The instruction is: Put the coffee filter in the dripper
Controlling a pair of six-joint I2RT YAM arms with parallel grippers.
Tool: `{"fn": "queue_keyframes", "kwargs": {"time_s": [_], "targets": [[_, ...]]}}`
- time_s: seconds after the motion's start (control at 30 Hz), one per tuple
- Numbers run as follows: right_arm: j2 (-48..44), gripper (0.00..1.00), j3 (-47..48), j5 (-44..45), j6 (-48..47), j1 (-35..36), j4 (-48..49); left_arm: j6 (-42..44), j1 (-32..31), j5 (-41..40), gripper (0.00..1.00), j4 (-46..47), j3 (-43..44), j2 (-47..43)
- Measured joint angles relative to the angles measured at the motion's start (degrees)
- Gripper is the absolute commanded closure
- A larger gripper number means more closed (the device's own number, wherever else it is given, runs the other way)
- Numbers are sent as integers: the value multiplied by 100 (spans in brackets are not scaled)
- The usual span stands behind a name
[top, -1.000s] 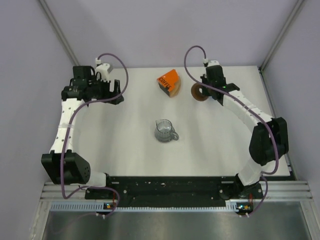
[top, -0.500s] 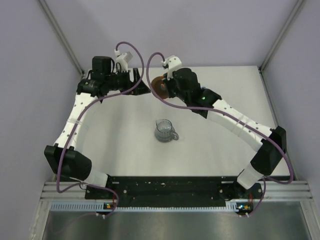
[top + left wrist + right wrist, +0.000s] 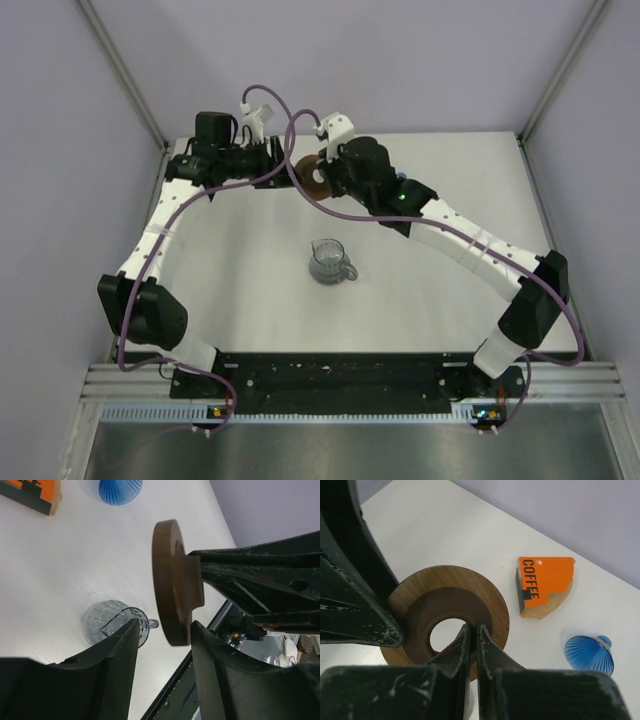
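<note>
The blue ribbed dripper point(image 3: 589, 653) lies on its side on the table, also at the top of the left wrist view point(image 3: 120, 489). No loose coffee filter shows; only a tan rounded edge point(image 3: 547, 607) pokes from under the orange box. My right gripper point(image 3: 472, 628) is shut on the inner wall of a dark brown wooden ring point(image 3: 420, 592) and holds it on edge above the back of the table point(image 3: 310, 178). My left gripper point(image 3: 165, 627) is open, with its fingers on either side of the ring's rim point(image 3: 167, 575). In the top view the left gripper point(image 3: 287, 165) meets the right gripper point(image 3: 322, 176).
An orange box marked COFFEE point(image 3: 542, 582) lies next to the dripper, and shows in the left wrist view point(image 3: 30, 494). A clear grey glass pitcher point(image 3: 329, 260) stands mid-table, also under the left wrist point(image 3: 110, 622). The right arm hides the box and dripper from above.
My right gripper has carried the brown ring from the back right to the back centre. My left gripper has swung right and now straddles the ring's rim.
</note>
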Motion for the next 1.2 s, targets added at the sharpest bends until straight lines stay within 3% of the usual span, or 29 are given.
{"fn": "queue_keyframes", "kwargs": {"time_s": [0.07,0.2,0.33,0.47,0.63,0.77,0.87,1.0,1.2], "targets": [[35,100,0,-170,4,35,70,-55,-11,111,53,160,-13,0],[87,100,0,-337,0,81,111,-199,-26,269,100,400,-26,0],[105,100,13,-356,-24,74,144,-238,35,197,100,426,-22,50],[133,54,13,-374,-105,74,66,-72,22,109,100,251,15,118],[90,32,22,-643,-140,-68,50,739,-92,-721,100,-415,321,197],[-229,25,-120,-1329,186,-656,-55,1993,-527,-2081,100,-1069,811,184],[-479,18,-120,-1768,450,-1202,-173,3193,-1298,-3281,100,-1298,820,-11],[-697,11,37,-1867,568,-1484,-605,4699,-2245,-5021,100,-1379,260,-398],[-772,11,304,-2131,577,-1447,-1259,6804,-2789,-6891,100,-603,-1202,-916]]}}
